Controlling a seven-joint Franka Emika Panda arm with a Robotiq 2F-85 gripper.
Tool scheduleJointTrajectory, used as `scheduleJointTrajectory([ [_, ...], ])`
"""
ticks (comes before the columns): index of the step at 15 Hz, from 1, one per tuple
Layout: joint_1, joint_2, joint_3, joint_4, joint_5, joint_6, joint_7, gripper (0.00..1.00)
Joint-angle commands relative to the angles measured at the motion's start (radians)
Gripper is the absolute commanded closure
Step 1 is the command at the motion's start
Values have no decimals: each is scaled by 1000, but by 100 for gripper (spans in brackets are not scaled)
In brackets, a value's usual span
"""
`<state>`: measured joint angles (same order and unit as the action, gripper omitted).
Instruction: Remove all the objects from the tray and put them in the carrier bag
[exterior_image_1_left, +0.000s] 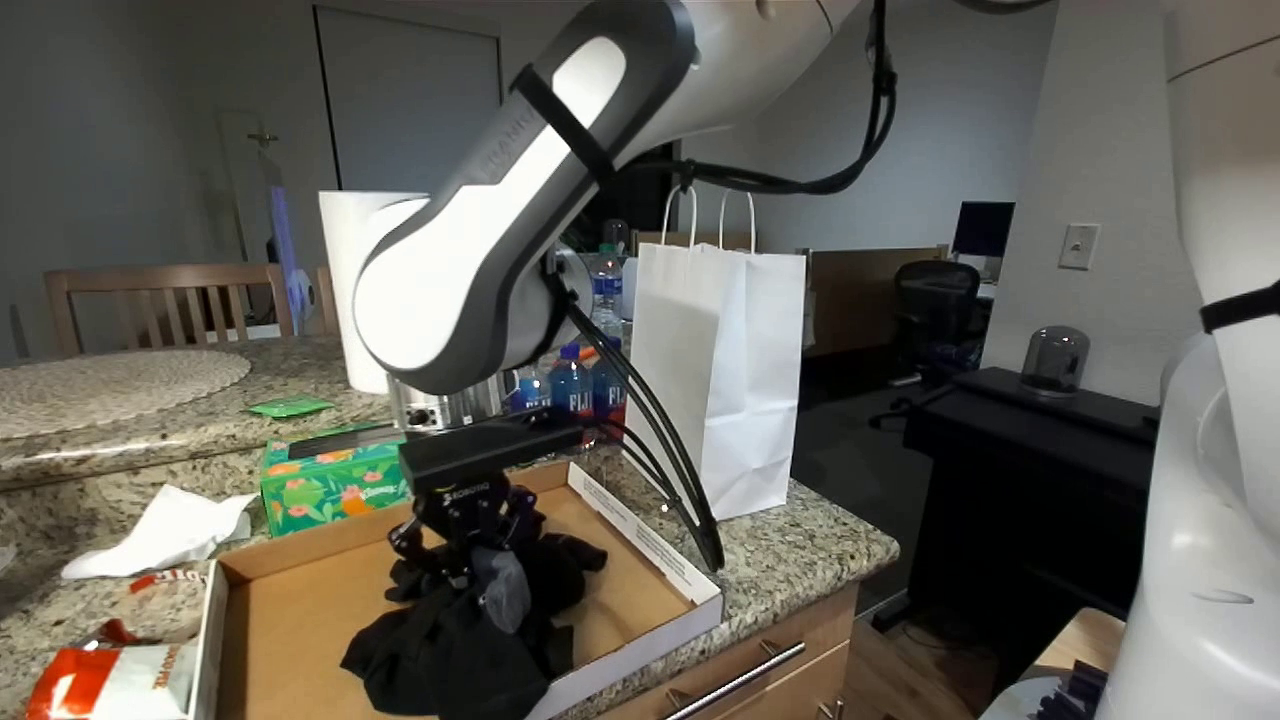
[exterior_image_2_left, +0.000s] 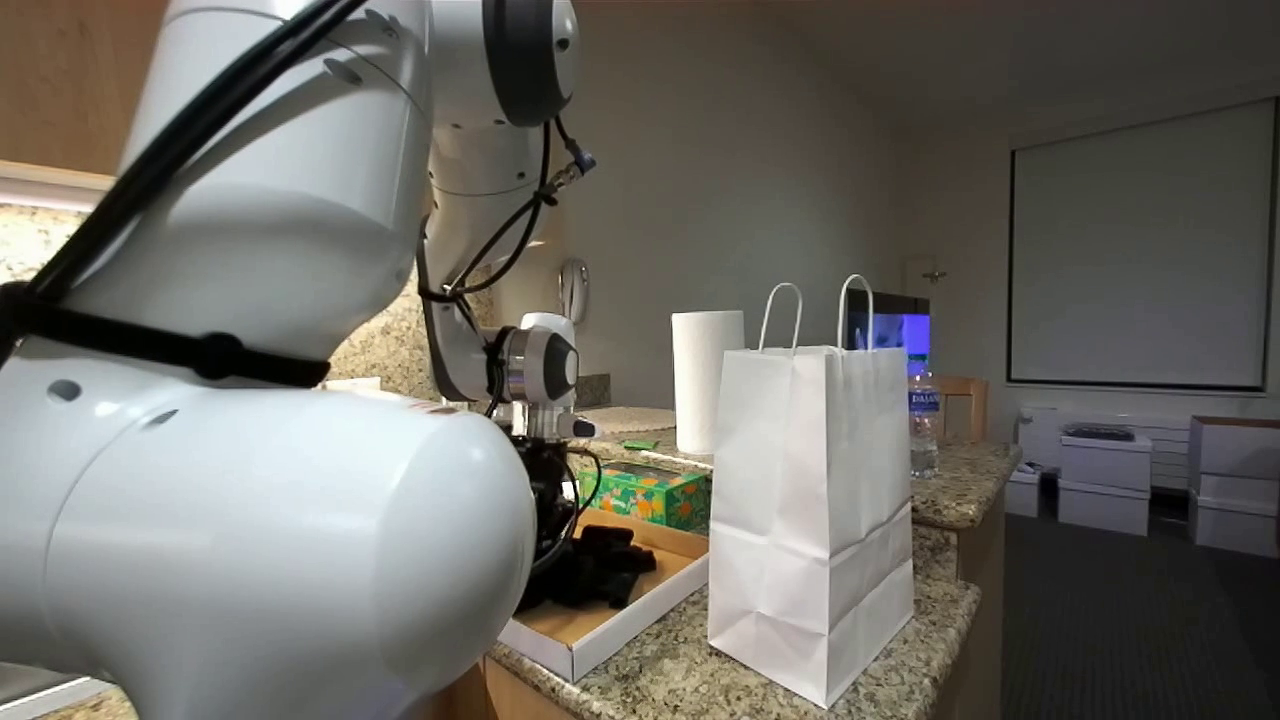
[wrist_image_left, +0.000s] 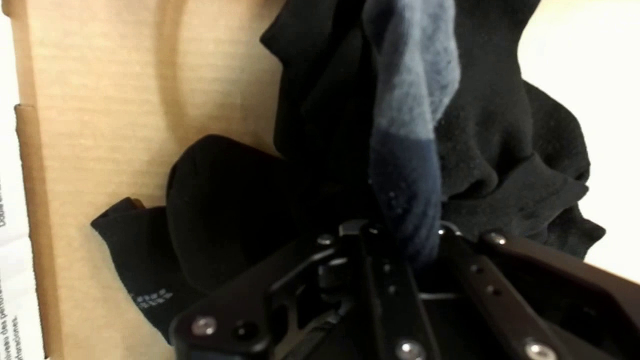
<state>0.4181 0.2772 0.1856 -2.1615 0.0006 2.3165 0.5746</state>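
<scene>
The tray (exterior_image_1_left: 290, 630), shallow brown cardboard with pale rims, lies on the counter holding the objects, a heap of limp black cloth pieces (exterior_image_1_left: 440, 655). Down inside that heap sits my gripper (wrist_image_left: 405, 230), its jaws shut around the dark end of a blue-grey cloth piece (wrist_image_left: 415, 110). The paler part of this piece drapes over the black cloth (wrist_image_left: 485, 100) and shows in an exterior view too. White, tall and upright, the carrier bag (exterior_image_2_left: 770, 530) stands beside the tray with its handles up. Its inside is hidden. The arm covers most of the gripper in an exterior view.
Behind the tray stands a green tissue box (exterior_image_1_left: 335, 485). Water bottles (exterior_image_1_left: 572, 385) and a paper-towel roll (exterior_image_2_left: 705, 385) are farther back. A crumpled tissue (exterior_image_1_left: 165, 535) and a red-and-white packet (exterior_image_1_left: 110, 680) lie beside the tray. The counter edge (exterior_image_1_left: 850, 560) runs close to the bag.
</scene>
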Motion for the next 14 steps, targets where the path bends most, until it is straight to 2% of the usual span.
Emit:
scheduleJointTrajectory([
  [1,-24,-65,-1,-13,-25,-35,0,91],
  [4,-41,-127,18,-22,-11,-58,-62,91],
  [7,-45,-193,27,-22,-25,-111,-71,90],
  [14,-57,-401,75,7,-123,-342,-38,91],
])
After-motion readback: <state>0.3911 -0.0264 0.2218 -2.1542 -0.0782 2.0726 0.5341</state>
